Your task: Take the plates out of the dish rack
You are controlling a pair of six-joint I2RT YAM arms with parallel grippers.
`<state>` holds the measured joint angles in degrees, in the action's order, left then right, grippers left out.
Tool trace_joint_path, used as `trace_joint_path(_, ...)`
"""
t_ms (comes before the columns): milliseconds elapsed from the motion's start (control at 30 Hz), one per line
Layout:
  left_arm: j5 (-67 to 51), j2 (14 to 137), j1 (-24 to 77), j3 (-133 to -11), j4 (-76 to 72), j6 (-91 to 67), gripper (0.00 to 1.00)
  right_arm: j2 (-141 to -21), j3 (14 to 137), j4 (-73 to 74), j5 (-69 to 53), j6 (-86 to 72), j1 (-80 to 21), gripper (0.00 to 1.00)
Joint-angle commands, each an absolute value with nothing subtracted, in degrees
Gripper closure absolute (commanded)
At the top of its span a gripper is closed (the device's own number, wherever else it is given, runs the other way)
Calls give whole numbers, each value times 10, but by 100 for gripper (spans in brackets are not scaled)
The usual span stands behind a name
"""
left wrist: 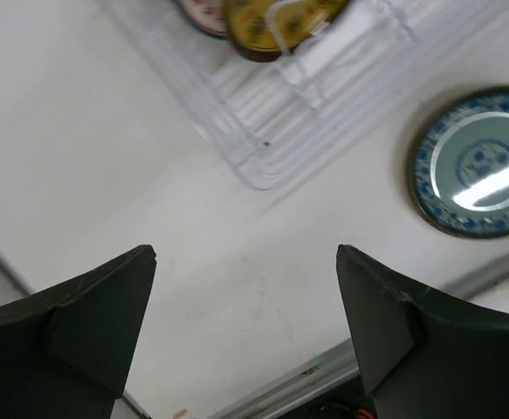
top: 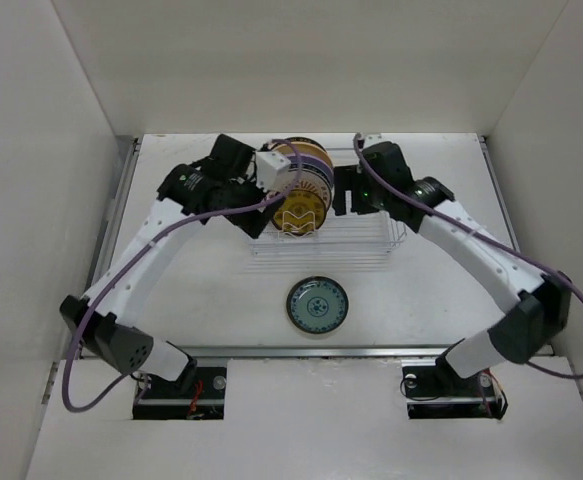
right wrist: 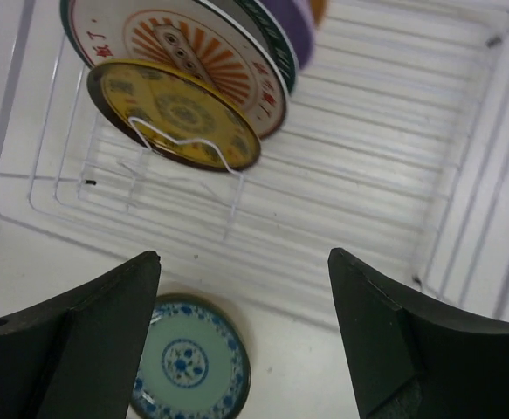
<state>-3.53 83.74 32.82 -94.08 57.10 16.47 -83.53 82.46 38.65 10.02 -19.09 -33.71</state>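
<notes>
Right pincer [right wrist: 244,257] sat spread and empty, left pincer [left wrist: 245,253] likewise. Best bet was pinching the yellow-patterned dark brown round plate [right wrist: 175,113] just ahead by its rim, then lifting straight up.

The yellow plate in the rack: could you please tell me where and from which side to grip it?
Probably its upper rim, from above: the yellow plate stands on edge in the rack, the sunburst plate close behind, so only the thin top edge is free for the jaws.

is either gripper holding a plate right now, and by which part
Nothing is held. The left gripper and the right gripper are both open and empty.
</notes>
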Motion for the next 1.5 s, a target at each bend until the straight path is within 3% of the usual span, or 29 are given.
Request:
trace_joint_path(0, 97, 833, 296, -918, 548, 107, 18, -900, 878, 316, 17, -85, -336, 17)
trace_joint_path(233, 113, 870, 223, -940, 539, 55, 18, -1036, 955, 265, -28, -18, -336, 27)
trace_joint_path(533, 104, 932, 223, -940, 544, 61, 18, -1166, 1056, 272, -15, 4, -336, 36)
trace_joint_path(833, 34, 1046, 218, -962, 544, 18, 19, -1147, 1045, 246, 3, 36, -336, 78)
trace_joint_path(967, 0, 1099, 212, -994, 549, -6, 33, -1136, 1038, 240, 15, 47, -336, 100)
trace_joint_path(1000, -9, 1120, 212, -1008, 549, -11, 48, -1130, 1038, 240, 15, 47, -336, 100)
trace_joint_path(1133, -39, 1150, 207, -1025, 571, -36, 87, -1098, 1049, 240, 35, 54, -336, 100)
trace_joint_path(1400, -58, 1124, 201, -1025, 577, -41, 89, -993, 1062, 334, 98, 10, -336, 100)
trace_joint_path(1467, -63, 1124, 201, -1025, 577, -41, 96, -949, 1033, 379, 104, -8, -336, 100)
